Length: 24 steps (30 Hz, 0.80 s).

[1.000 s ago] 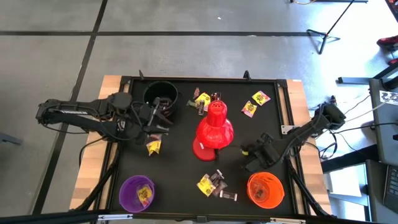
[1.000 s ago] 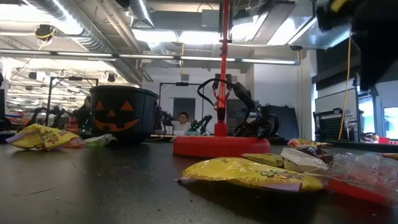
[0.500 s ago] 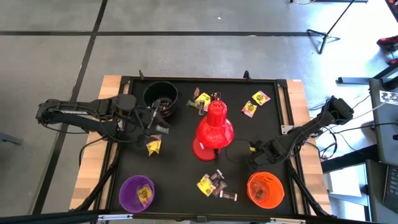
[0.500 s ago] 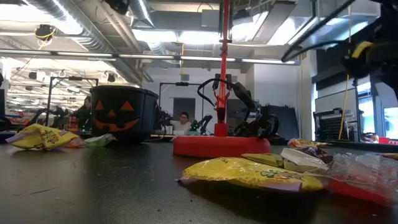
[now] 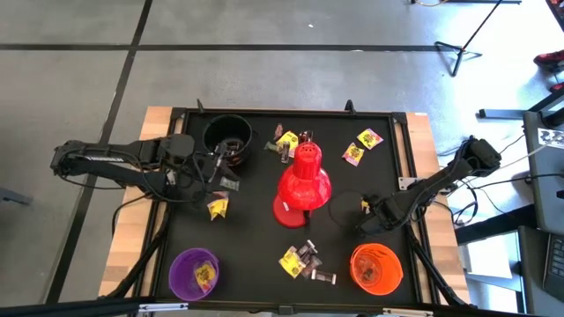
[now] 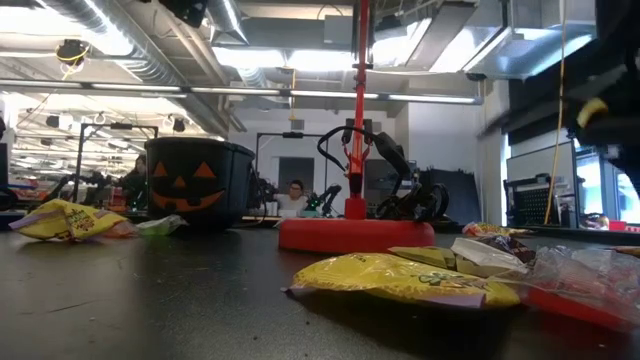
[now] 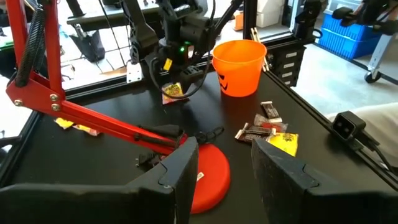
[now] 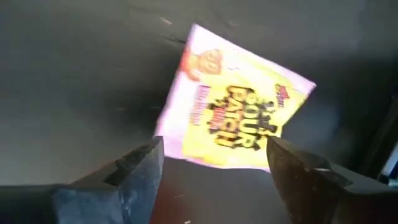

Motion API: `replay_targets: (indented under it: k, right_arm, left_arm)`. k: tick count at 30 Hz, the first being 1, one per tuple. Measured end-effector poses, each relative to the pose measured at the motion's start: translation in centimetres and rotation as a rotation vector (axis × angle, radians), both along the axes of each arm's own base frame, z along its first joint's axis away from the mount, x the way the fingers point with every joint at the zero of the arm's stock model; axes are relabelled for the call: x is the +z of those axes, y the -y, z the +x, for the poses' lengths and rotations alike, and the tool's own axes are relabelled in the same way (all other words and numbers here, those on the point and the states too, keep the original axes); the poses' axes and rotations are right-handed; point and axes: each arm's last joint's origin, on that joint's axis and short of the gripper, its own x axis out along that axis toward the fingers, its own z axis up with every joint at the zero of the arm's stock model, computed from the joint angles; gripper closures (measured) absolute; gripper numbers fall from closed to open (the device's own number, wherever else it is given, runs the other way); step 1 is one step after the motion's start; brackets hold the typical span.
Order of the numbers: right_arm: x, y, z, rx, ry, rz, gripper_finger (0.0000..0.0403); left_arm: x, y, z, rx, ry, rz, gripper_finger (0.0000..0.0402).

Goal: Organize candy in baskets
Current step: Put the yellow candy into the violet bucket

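Three buckets stand on the dark surface (image 5: 256, 255): a black bucket (image 5: 226, 135) at the far left, a purple bucket (image 5: 193, 272) at the near left and an orange bucket (image 5: 376, 268) at the near right. A red desk lamp (image 5: 303, 186) stands in the middle between them.

The right gripper (image 5: 364, 211) hangs just beside the orange bucket, toward the lamp, with its fingers (image 8: 130, 171) spread wide. In the right wrist view a single yellow candy packet (image 8: 235, 119) lies flat on the surface between those fingers, touching neither.

The left gripper (image 5: 226, 169) sits next to the black bucket, its fingers (image 7: 180, 171) parted with nothing between them in its wrist view.

Loose candy lies in several spots. One yellow piece (image 5: 217, 208) rests near the left gripper. Two yellow pieces (image 5: 362, 145) lie at the far right of the surface. A small cluster (image 5: 285, 142) sits behind the lamp head, and another mixed cluster (image 5: 304, 261) of yellow and dark pieces lies at the near edge between the purple and orange buckets; I cannot count either cluster exactly. The purple bucket holds at least one yellow piece.
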Motion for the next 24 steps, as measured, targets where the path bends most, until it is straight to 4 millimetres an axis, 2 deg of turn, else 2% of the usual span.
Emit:
replay_targets:
  k: [5,9,20,24]
  right_arm:
    - [-2.2,0.3,-0.7,-0.036,0.019,0.058,0.0155]
    - [-2.4,0.3,-0.7,-0.041,0.025,0.063,0.0185]
    - [-0.6,0.1,0.2,0.003,0.070,-0.048,0.0357]
    - [1.0,0.0,0.9,0.023,0.105,-0.127,0.0392]
  left_arm:
    - [0.1,0.0,-0.5,-0.001,-0.007,0.000,0.0260]
    - [0.3,0.0,-1.0,-0.002,0.003,0.002,0.0260]
    - [0.3,0.0,-1.1,0.004,0.008,0.005,0.0260]
    - [0.3,0.0,-1.1,0.003,0.007,0.005,0.0260]
